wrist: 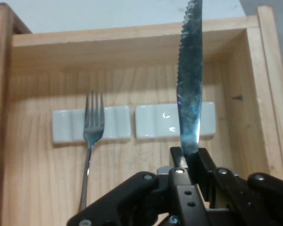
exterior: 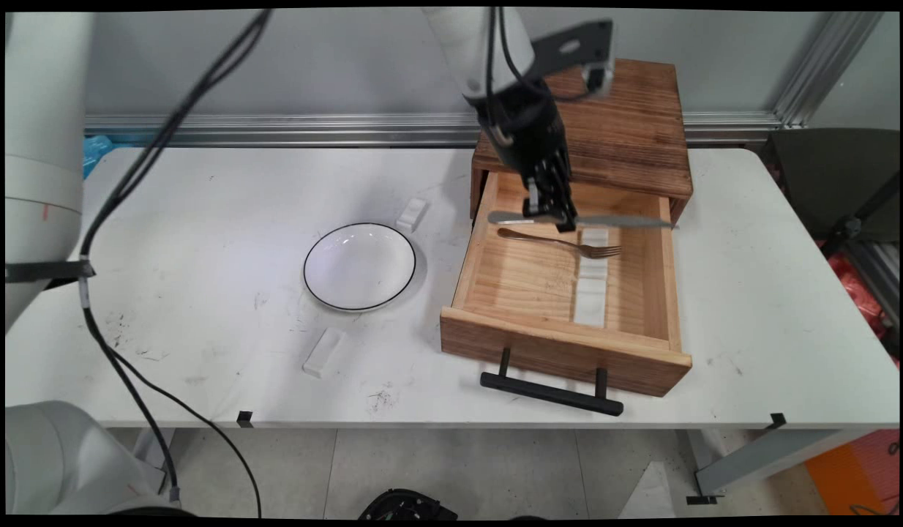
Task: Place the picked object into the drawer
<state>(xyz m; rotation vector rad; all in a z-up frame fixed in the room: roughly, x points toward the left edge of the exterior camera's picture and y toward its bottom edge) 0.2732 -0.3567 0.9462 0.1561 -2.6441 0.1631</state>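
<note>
Gripper clamped on knife, held level above open wooden drawer, blade out over two white rests. Fork already lying inside, tines on one rest; second rest bare, knife not yet set down. Serrated blade edge visible from hand view only; plate and two loose white blocks on table visible from main view only.

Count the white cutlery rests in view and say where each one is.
4. Two lie end to end inside the open drawer: one under the fork's tines, one nearer the drawer front. Two lie on the table: one behind the plate, one in front of it.
</note>
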